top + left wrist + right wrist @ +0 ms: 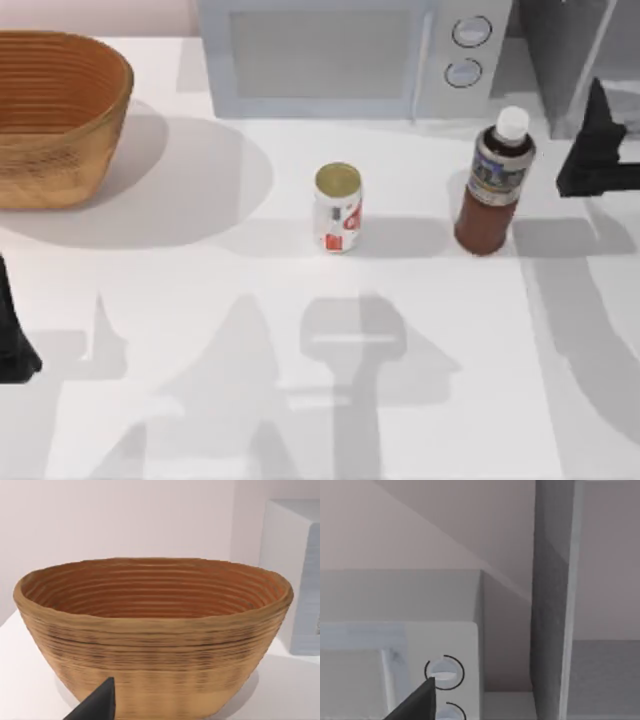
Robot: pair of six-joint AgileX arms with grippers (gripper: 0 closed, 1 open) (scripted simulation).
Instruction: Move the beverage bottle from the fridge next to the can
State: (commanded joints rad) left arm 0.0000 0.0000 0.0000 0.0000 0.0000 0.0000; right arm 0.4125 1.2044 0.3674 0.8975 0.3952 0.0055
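No label writing is reading clearly as the beverage bottle (495,185) is standing upright on the desk (300,400), well right of the can (338,208) and just left of the right tool (598,150), whose spread I cannot tell.

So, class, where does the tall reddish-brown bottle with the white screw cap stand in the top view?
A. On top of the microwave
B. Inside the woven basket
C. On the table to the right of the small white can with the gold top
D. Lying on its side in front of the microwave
C: the tall reddish-brown bottle stands upright on the white table, to the right of the small white can and apart from it.
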